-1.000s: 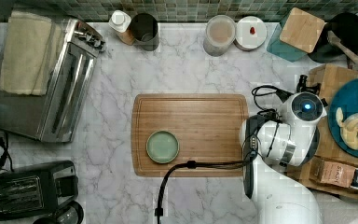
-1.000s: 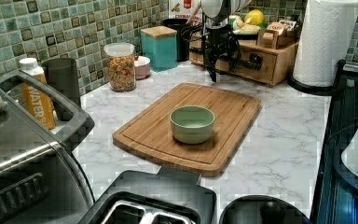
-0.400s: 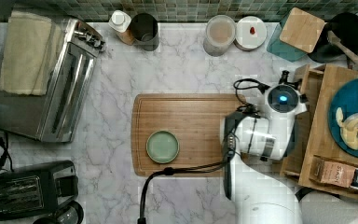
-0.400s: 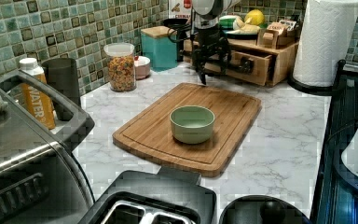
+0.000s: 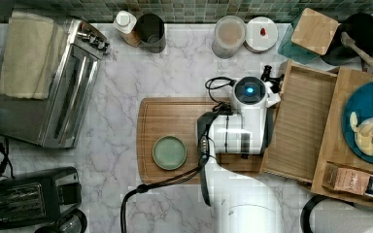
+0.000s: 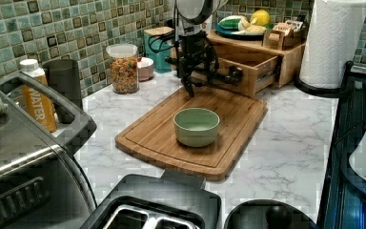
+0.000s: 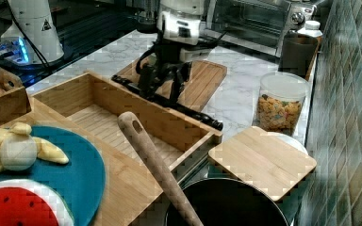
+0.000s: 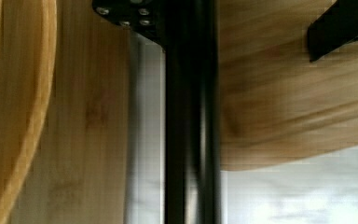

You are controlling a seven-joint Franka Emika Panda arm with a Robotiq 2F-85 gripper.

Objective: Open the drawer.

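The light-bamboo drawer (image 5: 303,121) stands pulled out from its wooden cabinet (image 5: 349,160), its bare slatted tray open to the top view. Its front edge reaches over the brown cutting board (image 5: 170,116). The long black bar handle (image 7: 193,113) runs along the drawer front (image 7: 136,110). My gripper (image 7: 161,92) straddles that handle with its fingers apart, one on each side of the bar. In the wrist view the handle (image 8: 191,140) runs through the middle, and one fingertip (image 8: 340,28) stands well clear of it. The left view shows the gripper (image 6: 198,81) at the drawer front.
A green bowl (image 5: 169,152) sits on the cutting board. A toaster oven (image 5: 53,82) and a black toaster (image 5: 29,199) fill the top view's left. A cereal jar (image 5: 229,35) and a teal canister with a square wooden lid (image 5: 314,30) stand along the tiled wall. A paper-towel roll (image 6: 331,43) stands beside the cabinet.
The arm has moved toward the top view's left, and the drawer has slid out of the cabinet with it, from nearly closed to wide open.
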